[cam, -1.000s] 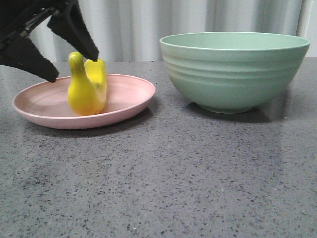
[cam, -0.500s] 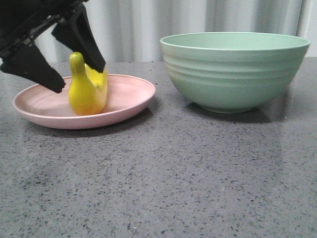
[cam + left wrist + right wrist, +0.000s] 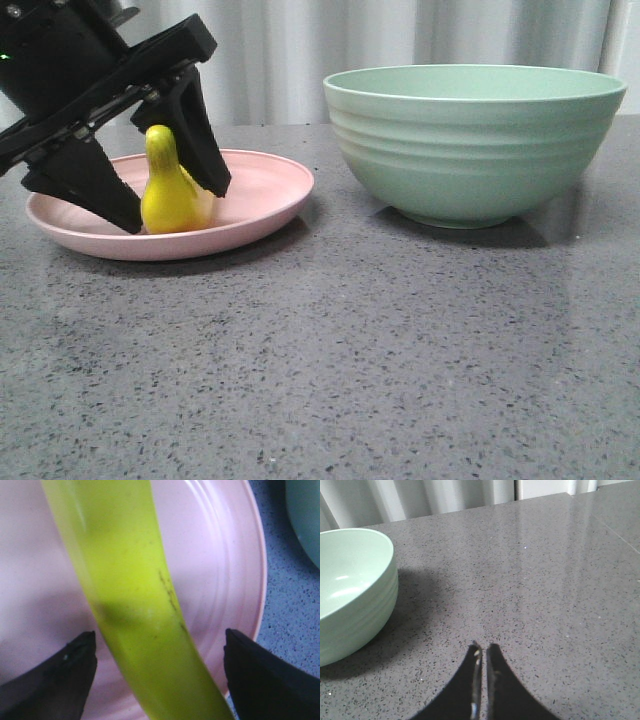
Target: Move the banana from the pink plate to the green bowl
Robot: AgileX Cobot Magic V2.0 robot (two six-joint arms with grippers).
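- A speckled grey countertop carries everything; pale vertical curtains hang behind it. Nothing lies between the pink plate and the green bowl, which stand side by side with a strip of bare counter between them.
- Count: one banana, one pink plate, one green bowl, two grippers.
- The banana sits on the pink plate with its stem end pointing up in the front view; the bowl shows nothing above its rim.
- The left gripper is spread wide, one black finger on either side of the banana. The left wrist view shows plate visible between each fingertip and the fruit, so it grips nothing.
- The right gripper hangs over bare counter beside the bowl, fingertips pressed together and empty.
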